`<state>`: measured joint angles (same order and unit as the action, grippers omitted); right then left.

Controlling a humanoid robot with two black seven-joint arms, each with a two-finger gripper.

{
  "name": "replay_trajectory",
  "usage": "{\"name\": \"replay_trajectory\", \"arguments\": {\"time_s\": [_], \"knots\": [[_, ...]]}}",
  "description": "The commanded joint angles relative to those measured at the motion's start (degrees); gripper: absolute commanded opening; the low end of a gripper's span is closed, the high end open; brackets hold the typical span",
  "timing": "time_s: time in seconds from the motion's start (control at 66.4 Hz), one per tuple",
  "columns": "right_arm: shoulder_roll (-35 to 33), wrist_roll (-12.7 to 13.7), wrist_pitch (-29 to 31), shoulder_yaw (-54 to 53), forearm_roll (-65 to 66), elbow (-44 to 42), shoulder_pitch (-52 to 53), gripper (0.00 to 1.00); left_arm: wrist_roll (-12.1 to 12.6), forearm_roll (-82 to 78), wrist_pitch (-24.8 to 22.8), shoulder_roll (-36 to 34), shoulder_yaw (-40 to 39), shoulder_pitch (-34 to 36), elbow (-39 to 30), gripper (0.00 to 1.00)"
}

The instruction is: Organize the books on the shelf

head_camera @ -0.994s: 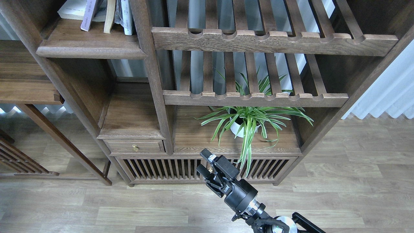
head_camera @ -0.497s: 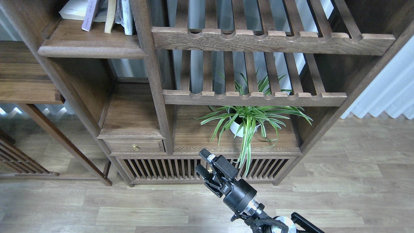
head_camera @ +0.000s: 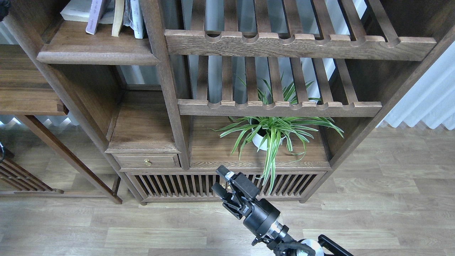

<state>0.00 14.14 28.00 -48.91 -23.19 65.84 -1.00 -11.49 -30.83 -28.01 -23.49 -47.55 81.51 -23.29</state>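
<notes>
Your right gripper (head_camera: 220, 181) hangs open and empty before the slatted base (head_camera: 170, 185); a potted spider plant (head_camera: 272, 133) sits just beyond, books (head_camera: 106, 14) top left on the shelf (head_camera: 96, 53).

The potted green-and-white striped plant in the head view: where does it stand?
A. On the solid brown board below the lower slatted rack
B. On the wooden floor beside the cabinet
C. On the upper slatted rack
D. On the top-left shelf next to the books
A. The potted green-and-white striped plant, in its white pot, stands on the solid brown board directly under the lower slatted rack; some leaves hang over the board's front edge.
</notes>
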Motion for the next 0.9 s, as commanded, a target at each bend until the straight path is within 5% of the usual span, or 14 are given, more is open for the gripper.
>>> {"name": "replay_trajectory", "arguments": {"time_s": [0.0,0.361,0.407,0.437,0.482,0.708,0.889], "knots": [[0.0,-0.17,0.0,-0.22,-0.01,0.08,0.03,0.99,-0.47,0.07,0.01,1.25,0.44,-0.73,0.96,0.01],[0.0,-0.17,0.0,-0.57,-0.01,0.08,0.03,0.99,-0.29,0.77,0.01,2.49,1.05,-1.35,3.16,0.08],[0.0,-0.25,0.0,-0.66,-0.01,0.08,0.03,0.99,-0.38,0.77,0.01,2.75,1.05,-1.35,3.25,0.17],[0.0,-0.25,0.0,-0.66,-0.01,0.08,0.03,0.99,-0.64,0.86,0.01,3.89,0.97,-1.61,3.25,0.39],[0.0,-0.25,0.0,-0.66,-0.01,0.08,0.03,0.99,-1.08,0.95,0.01,4.16,1.05,-2.05,3.16,0.47],[0.0,-0.43,0.0,-0.83,-0.1,0.08,0.03,0.99,-6.79,1.3,0.01,5.04,1.05,-2.23,3.07,0.61],[0.0,-0.52,0.0,-0.83,-0.19,0.08,0.03,0.99,-8.29,3.93,0.01,5.39,0.97,-2.32,2.98,0.69]]}}
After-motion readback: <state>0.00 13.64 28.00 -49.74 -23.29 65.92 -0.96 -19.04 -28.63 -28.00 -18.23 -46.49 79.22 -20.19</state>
